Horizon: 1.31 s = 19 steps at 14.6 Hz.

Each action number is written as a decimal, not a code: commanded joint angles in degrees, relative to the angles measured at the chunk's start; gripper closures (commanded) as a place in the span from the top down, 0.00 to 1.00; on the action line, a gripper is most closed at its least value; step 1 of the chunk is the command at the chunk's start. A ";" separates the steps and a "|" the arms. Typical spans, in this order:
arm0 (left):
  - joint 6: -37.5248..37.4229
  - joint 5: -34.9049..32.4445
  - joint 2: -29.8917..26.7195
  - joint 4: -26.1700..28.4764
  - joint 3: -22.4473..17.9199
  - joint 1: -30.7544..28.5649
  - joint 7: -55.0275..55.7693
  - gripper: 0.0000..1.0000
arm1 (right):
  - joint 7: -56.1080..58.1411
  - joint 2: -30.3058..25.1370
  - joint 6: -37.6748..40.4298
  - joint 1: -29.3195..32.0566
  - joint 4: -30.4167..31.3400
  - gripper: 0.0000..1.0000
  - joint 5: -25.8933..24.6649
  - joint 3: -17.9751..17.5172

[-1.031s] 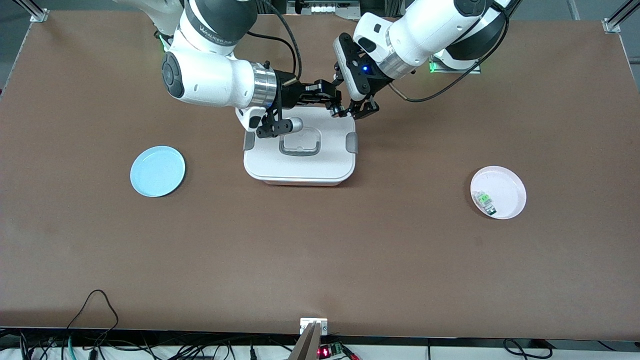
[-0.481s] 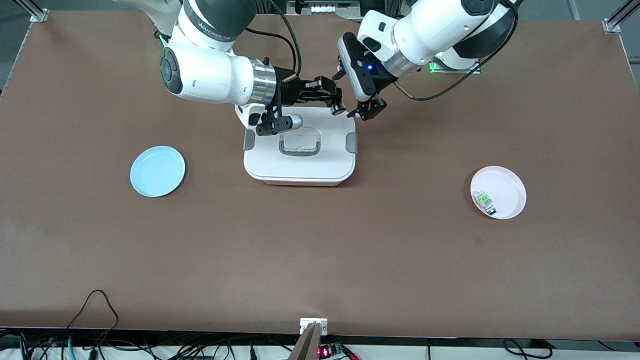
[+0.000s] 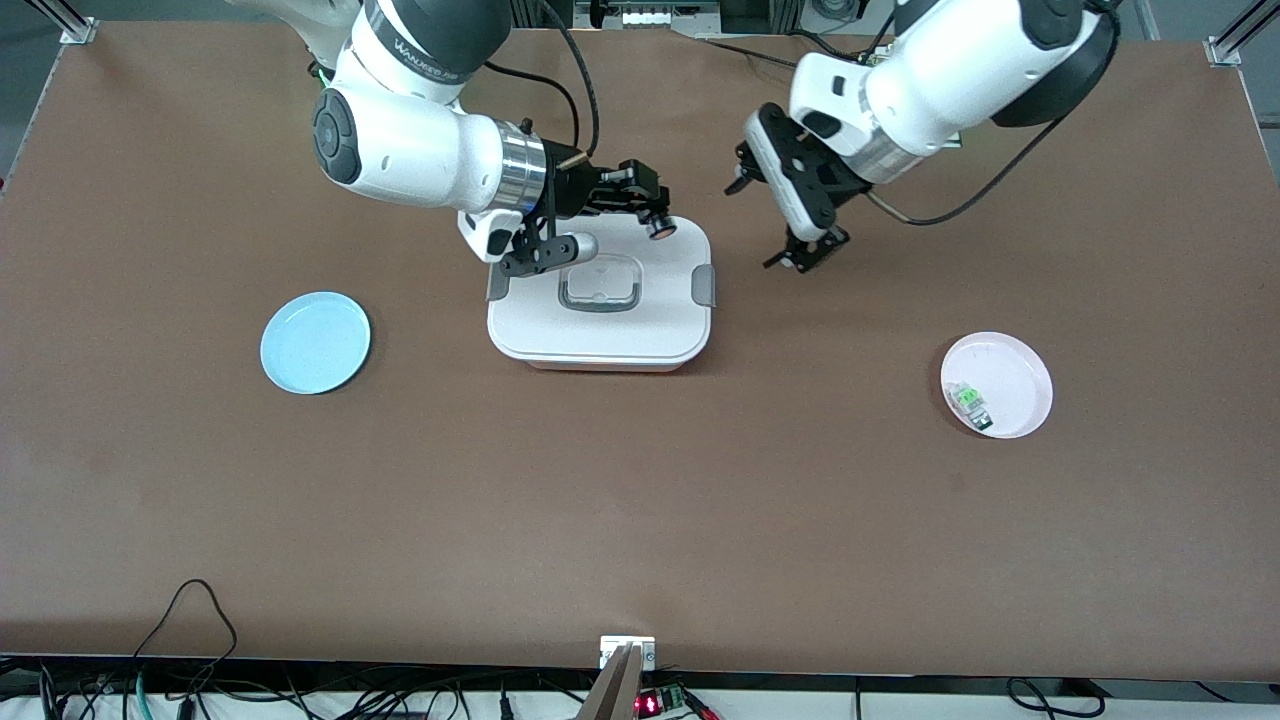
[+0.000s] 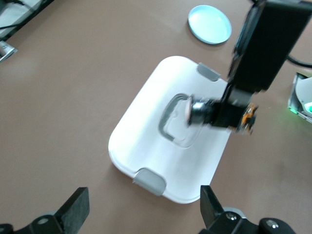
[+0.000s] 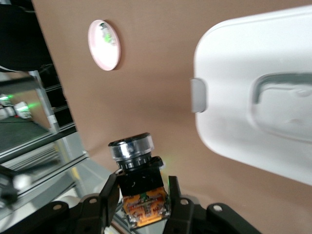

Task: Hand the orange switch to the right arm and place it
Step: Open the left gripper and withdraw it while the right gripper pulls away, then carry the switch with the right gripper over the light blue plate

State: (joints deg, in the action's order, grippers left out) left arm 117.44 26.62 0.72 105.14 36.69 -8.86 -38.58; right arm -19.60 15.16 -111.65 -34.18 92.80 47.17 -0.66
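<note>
We see the right tool (image 3: 655,215) clamped on the orange switch (image 3: 661,228), up in the air over the edge of the white lidded box (image 3: 600,330) nearest the robots' bases. In the right wrist view the switch (image 5: 140,187) sits between the two black fingers (image 5: 109,195), silver round cap pointing away from the wrist, orange part down by the finger roots. The right arm (image 3: 420,165) reaches in from its own end of the surface (image 3: 640,520), silver wrist collar just back of the tool.

We see the left tool (image 3: 805,255) empty, fingers spread wide, hanging over bare surface beside the box toward the left arm's end. In the left wrist view its two fingertips (image 4: 73,209) stand well apart, with the box (image 4: 141,146) and the right tool (image 4: 229,114) holding the switch (image 4: 246,122) in between and farther off.

The box sits mid-surface, lid on, grey clips on two sides, a clear handle recess in the lid. The blue plate (image 3: 315,342) lies toward the right arm's end, bare. The pink plate (image 3: 1010,375) lies toward the left arm's end, with a small clear-and-green part (image 3: 968,402) on it near the rim.
</note>
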 commanded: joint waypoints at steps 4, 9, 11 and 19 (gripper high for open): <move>-1.78 -2.36 -1.16 -0.28 -10.22 -2.21 0.17 1.00 | 8.77 -1.97 11.18 0.51 0.63 0.00 -10.41 8.82; -1.16 -5.17 -1.95 0.42 -14.53 -3.53 0.79 1.00 | 15.10 -2.94 14.27 0.51 2.12 0.00 -22.71 14.72; -3.69 -9.20 -2.39 0.16 -16.91 -3.53 2.63 1.00 | 17.91 -3.64 14.27 0.51 4.22 0.00 -27.55 16.56; -9.76 -16.16 -7.22 -0.81 -24.73 -3.18 8.61 1.00 | 28.90 -2.68 7.00 1.65 12.48 0.00 -37.32 25.71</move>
State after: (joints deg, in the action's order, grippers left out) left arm 111.02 12.55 -4.88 104.80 13.77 -12.48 -32.04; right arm 6.80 13.25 -100.68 -32.77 101.42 11.32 24.48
